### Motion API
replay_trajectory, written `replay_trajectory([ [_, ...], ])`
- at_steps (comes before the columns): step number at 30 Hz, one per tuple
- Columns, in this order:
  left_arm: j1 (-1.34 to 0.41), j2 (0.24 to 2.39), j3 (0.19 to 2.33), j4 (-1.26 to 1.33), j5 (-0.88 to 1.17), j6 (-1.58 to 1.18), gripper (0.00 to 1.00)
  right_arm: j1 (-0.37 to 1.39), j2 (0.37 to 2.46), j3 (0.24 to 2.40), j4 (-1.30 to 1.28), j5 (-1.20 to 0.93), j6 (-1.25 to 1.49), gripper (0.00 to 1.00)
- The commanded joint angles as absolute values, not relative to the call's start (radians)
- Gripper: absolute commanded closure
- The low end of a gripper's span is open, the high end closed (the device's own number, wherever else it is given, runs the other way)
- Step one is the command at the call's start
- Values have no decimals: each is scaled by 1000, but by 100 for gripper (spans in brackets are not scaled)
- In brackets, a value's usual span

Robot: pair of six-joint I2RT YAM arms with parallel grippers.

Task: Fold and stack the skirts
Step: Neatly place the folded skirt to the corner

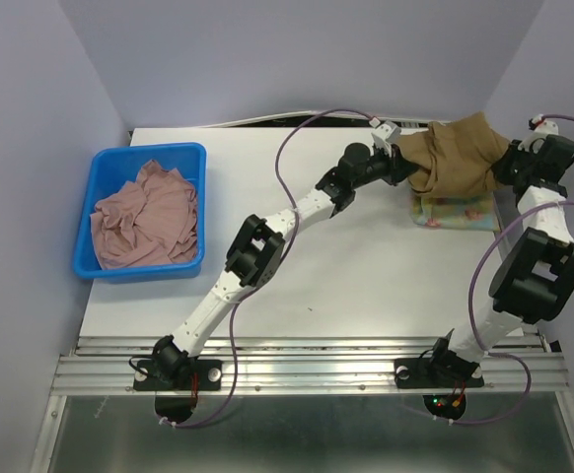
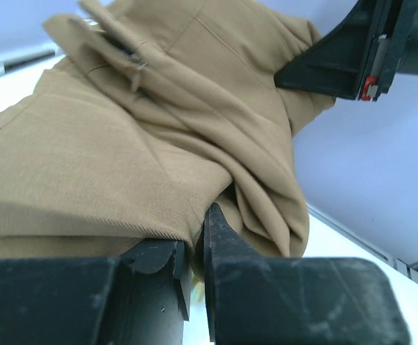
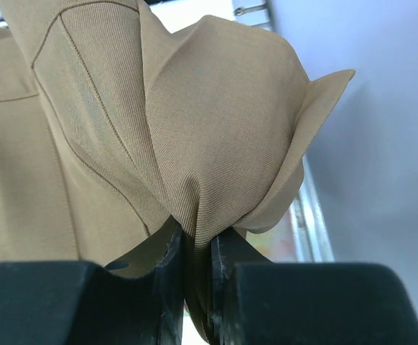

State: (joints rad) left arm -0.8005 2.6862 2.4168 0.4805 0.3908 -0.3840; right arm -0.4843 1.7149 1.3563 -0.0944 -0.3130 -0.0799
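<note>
The brown pleated skirt (image 1: 455, 156) hangs bunched between both grippers at the table's far right, above the folded pastel flowered skirt (image 1: 453, 213) lying on the table. My left gripper (image 1: 402, 158) is shut on the brown skirt's left edge (image 2: 123, 144). My right gripper (image 1: 504, 163) is shut on a pinch of its right side (image 3: 194, 144). The right gripper's fingers (image 2: 338, 65) show in the left wrist view. The dusty pink skirt (image 1: 147, 217) lies crumpled in the blue bin (image 1: 109, 163) at the left.
The white table (image 1: 346, 276) ends at a metal rail (image 1: 307, 360) in front. Purple walls close in the back and both sides. Cables (image 1: 307, 138) loop over the left arm (image 1: 257, 246).
</note>
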Motion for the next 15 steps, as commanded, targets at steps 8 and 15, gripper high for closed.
replay_trajectory([
  [8,-819,2737,2502,580,373,-308,100,-572,1670,1160,142,-342,-103,99],
  [15,-819,2769,2494,460,347,-296,70,-572,1808,1108,181,-307,-103,99],
])
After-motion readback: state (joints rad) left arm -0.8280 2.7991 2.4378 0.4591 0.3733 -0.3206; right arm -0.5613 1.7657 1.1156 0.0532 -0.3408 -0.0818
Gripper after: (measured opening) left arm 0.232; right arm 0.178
